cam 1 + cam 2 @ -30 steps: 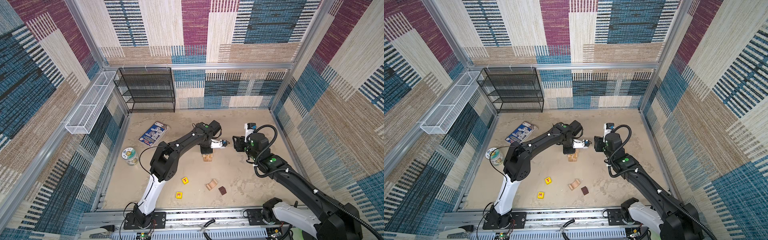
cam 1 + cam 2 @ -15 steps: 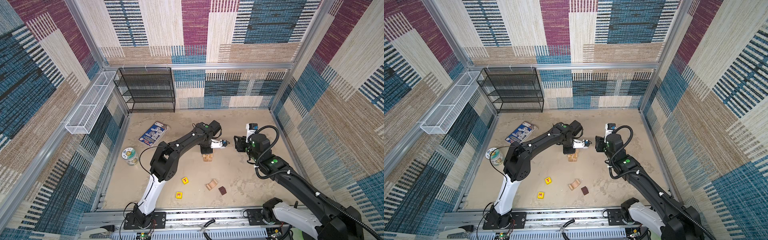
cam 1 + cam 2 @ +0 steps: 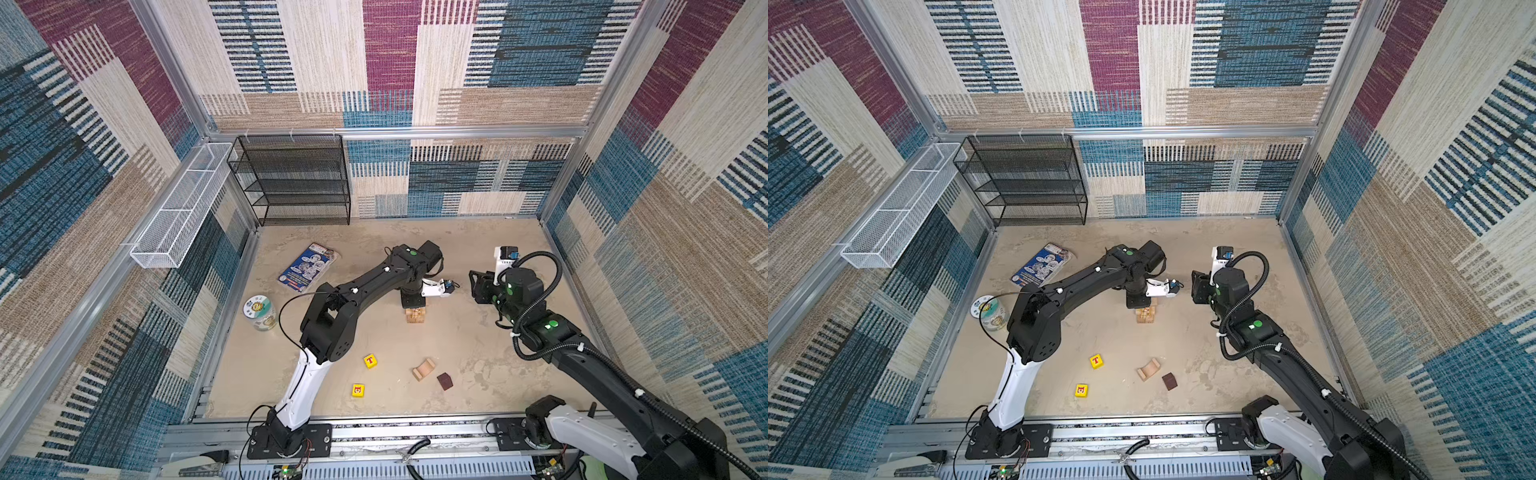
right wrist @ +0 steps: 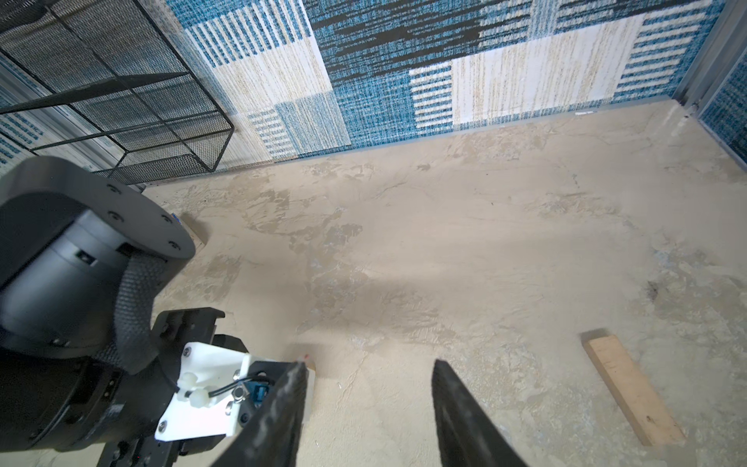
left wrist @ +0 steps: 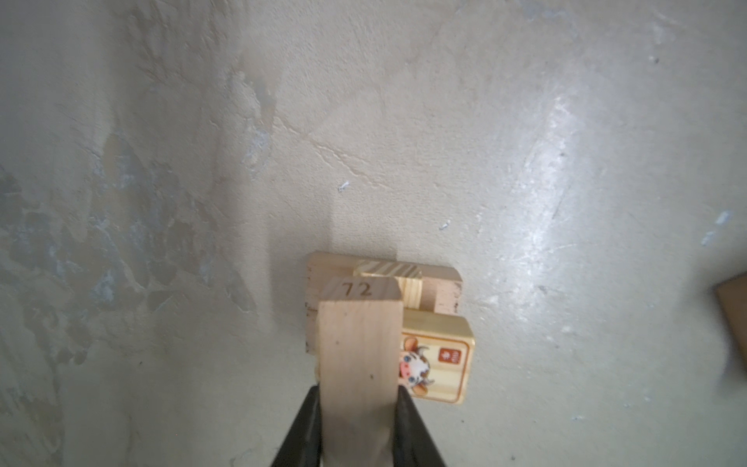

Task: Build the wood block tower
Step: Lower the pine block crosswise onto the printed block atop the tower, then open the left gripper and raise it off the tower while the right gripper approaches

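Note:
The wood block tower (image 3: pixel 416 316) (image 3: pixel 1145 315) is a short stack mid-floor. In the left wrist view its top is a pale block with a cow picture (image 5: pixel 440 360), resting on pale bars (image 5: pixel 446 293). My left gripper (image 5: pixel 359 394) (image 3: pixel 411 299) hangs right over it, shut on a pale wood bar marked 72 (image 5: pixel 359 339). My right gripper (image 4: pixel 368 364) (image 3: pixel 478 286) stands open and empty, apart to the tower's right. Near the front lie two yellow cubes (image 3: pixel 370 360) (image 3: pixel 358 390), the arch (image 3: pixel 424 369) and a dark brown cube (image 3: pixel 444 381). Another pale bar (image 4: pixel 632 390) lies flat on the floor.
A blue printed packet (image 3: pixel 308 267) and a round white printed disc on a jar (image 3: pixel 259 312) lie at the left. A black wire shelf (image 3: pixel 295 180) stands at the back wall and a white wire basket (image 3: pixel 178 208) hangs on the left wall.
The right arm has shifted very slightly to the right. The left gripper stays over the tower with the bar in it.

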